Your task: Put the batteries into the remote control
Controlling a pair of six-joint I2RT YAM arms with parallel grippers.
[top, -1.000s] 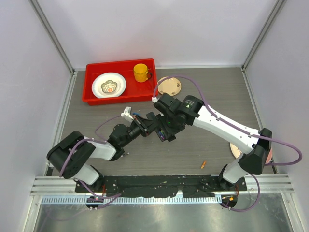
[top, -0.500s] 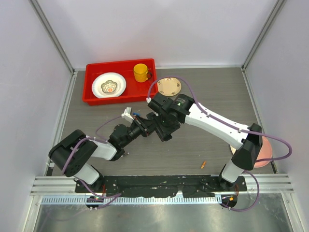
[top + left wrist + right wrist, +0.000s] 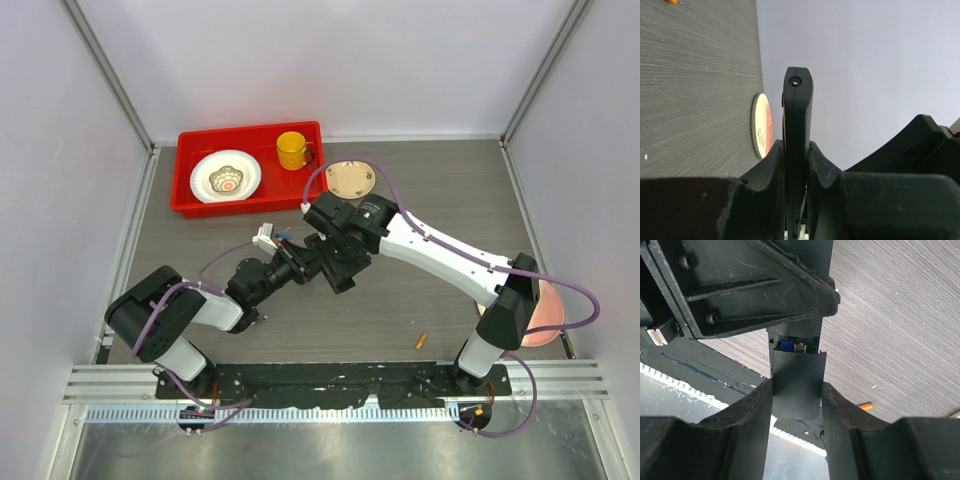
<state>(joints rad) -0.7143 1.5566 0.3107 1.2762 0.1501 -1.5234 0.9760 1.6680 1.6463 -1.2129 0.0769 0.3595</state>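
Note the slight inward shift of the right arm over the last second: wrist eased a little left, already meeting the left one above the middle of the grey, fine-grained worktop (image 3: 450, 180), elbow folded back, then hardly any shift in the last half second. Read this as alignment finished and closing of the compartment in hand. Find the slim, flat, matt black plastic remote control (image 3: 797, 125) clenched edge-on in the left jaws, held off the worktop. See the right jaws grasping its other end across the smooth black back cover (image 3: 796, 385), only part slid on. Note the cylindrical batteries (image 3: 790, 345), blue and other coloured wraps, exposed above its edge. Note also one small orange battery (image 3: 866, 406) lying loose on the worktop.
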